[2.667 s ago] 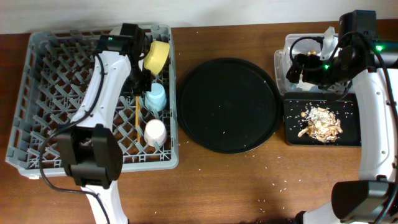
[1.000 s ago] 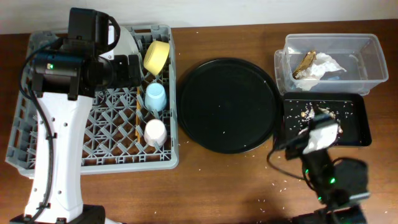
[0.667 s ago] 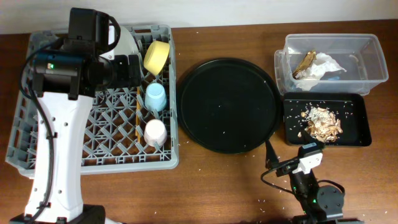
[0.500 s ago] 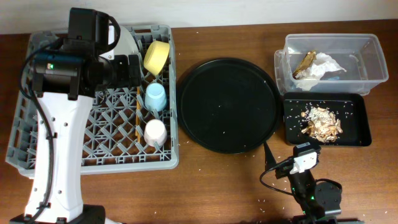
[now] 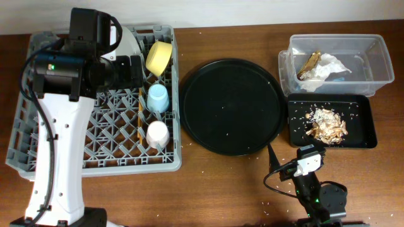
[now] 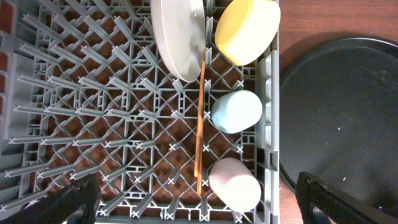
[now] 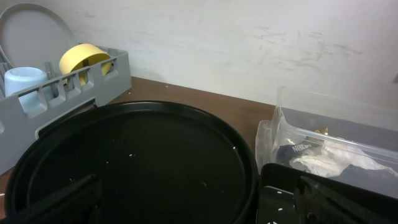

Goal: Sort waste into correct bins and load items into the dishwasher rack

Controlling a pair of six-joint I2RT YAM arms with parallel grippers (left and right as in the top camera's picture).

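Now left gripper [image 6: 202,202] and right gripper [image 7: 199,199] both gape empty. The rack [image 6: 93,124] holds plate [image 6: 177,37], bowl [image 6: 247,28], blue cup [image 6: 236,112], pink cup [image 6: 234,185], chopsticks [image 6: 200,124]; tissue [image 5: 328,68] lies in the tub [image 5: 379,44], scraps [image 5: 326,123] in the tray [image 5: 363,135]. I judge the task finished.

A large round black tray [image 5: 230,106] lies flat on the brown wooden surface [image 5: 208,189], about in the middle. A few pale crumbs [image 5: 228,133] are on the tray, and more are scattered over the surface near it. Behind stands a white wall [image 7: 249,43].
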